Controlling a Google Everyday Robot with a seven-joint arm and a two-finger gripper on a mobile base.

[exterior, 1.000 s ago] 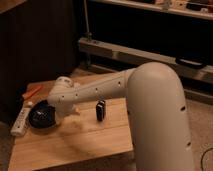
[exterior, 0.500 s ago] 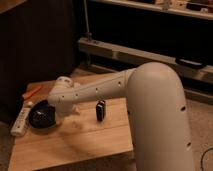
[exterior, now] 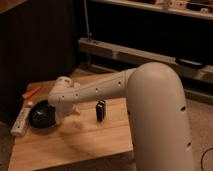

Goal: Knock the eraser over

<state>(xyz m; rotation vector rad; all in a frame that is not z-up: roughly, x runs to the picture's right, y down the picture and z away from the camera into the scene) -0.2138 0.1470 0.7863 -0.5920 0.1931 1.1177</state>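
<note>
Zero visible displacement against the two earlier views: the arm (exterior: 150, 95), the eraser (exterior: 100, 110) and everything else on the table (exterior: 80, 145) sit where they sat half a second and a full second ago. Eraser upright then, upright now.

Eraser: small black block with a pale stripe on its face. It stands on end on the wooden table, about mid-depth and toward the view's right half of the top. It stands in front of the white forearm, which reaches in from the right. As far as can be seen, it touches only the tabletop.

Gripper (exterior: 70, 109): hangs below the rounded wrist at the far end of the arm, low over the table. The eraser stands on the view's right of it, near but apart, with bare wood showing between the two. No contact.

On the gripper's other side, just beside it, lies a black round dish (exterior: 41, 116). Whether the gripper touches the dish cannot be told.

Gripper state: largely hidden by the wrist. It is partly open; whether it holds anything cannot be told.

Other items: a long white bar (exterior: 21, 121) lies along the table's left edge, just left of the dish. An orange object (exterior: 31, 92) lies at the far left corner.
</note>
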